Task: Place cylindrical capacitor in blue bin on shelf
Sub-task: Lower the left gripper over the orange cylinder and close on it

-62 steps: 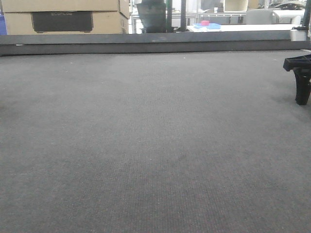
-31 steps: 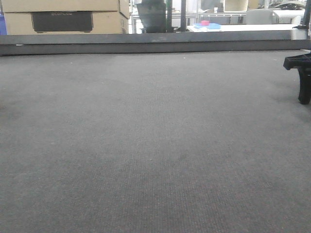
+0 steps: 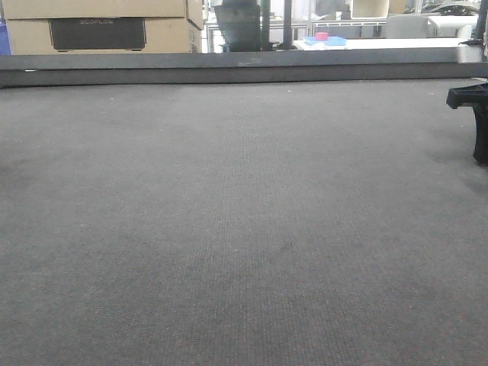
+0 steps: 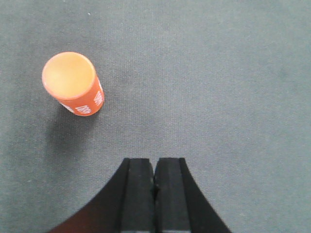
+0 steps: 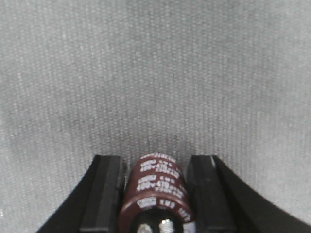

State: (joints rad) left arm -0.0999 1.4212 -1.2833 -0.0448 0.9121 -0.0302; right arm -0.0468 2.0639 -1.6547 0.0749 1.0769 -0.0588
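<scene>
The cylindrical capacitor (image 5: 158,187) is dark brown with white print. It lies lengthwise between the fingers of my right gripper (image 5: 155,162), which is shut on it just above the grey mat (image 5: 155,73). In the front view only a black part of the right arm (image 3: 479,130) shows, at the right edge. My left gripper (image 4: 154,162) is shut with nothing in it and hangs over the mat. The blue bin and the shelf are out of view.
An orange cylinder with white lettering (image 4: 74,83) stands upright on the mat, ahead and left of the left gripper. A low dark ledge (image 3: 229,67) bounds the mat's far side. Cardboard boxes (image 3: 99,27) stand behind it at the left.
In the front view the black part of the right arm has slid a little to the right, further out of the frame. Nothing else has moved.
</scene>
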